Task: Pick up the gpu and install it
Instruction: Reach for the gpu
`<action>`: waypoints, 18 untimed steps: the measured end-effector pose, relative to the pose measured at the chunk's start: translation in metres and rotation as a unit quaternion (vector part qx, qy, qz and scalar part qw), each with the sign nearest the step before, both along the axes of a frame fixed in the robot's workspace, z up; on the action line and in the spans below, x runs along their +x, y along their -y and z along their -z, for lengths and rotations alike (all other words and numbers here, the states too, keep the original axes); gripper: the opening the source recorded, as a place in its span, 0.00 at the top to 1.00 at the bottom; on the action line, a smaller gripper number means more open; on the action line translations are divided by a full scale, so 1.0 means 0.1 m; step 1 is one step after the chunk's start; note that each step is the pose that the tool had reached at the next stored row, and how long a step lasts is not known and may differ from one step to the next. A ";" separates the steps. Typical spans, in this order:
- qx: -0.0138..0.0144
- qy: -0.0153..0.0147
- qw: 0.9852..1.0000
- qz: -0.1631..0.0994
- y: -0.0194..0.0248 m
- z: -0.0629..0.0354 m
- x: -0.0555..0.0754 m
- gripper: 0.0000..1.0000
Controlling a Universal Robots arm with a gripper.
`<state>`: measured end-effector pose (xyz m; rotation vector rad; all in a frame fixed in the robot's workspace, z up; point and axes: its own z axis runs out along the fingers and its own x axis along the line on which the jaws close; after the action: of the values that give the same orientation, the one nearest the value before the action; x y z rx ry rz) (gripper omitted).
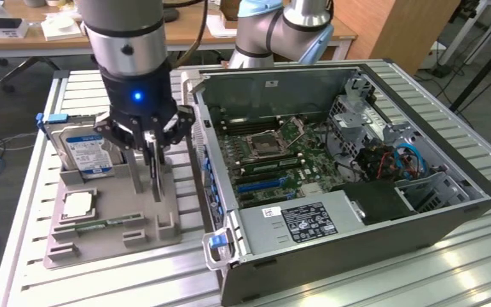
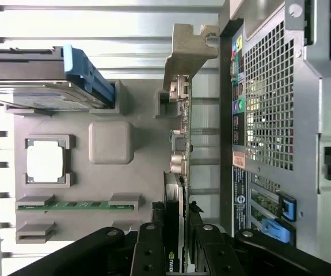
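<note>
Black hand point(image 1: 149, 150) is closed on the thin gpu point(image 2: 181, 155), held upright above the grey holder point(image 2: 110, 144) beside the computer case point(image 2: 269, 115).

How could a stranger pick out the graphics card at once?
Find the open computer case; beside it, on the exterior view's left, lies a grey tray. The graphics card hangs on edge above the tray's side nearest the case, gripped by the end effector. Unlike the boxy hard drive, it is thin and dark.
</note>
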<state>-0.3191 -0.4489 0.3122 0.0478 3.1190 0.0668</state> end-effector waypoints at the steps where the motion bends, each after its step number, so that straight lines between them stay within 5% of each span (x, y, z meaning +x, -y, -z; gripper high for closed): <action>1: 0.000 0.000 1.000 0.000 0.000 -0.045 0.00 0.74; 18: 0.000 0.000 1.000 0.000 0.000 -0.800 0.00 0.74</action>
<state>-0.3191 -0.4490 0.3922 0.0478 3.1190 0.0665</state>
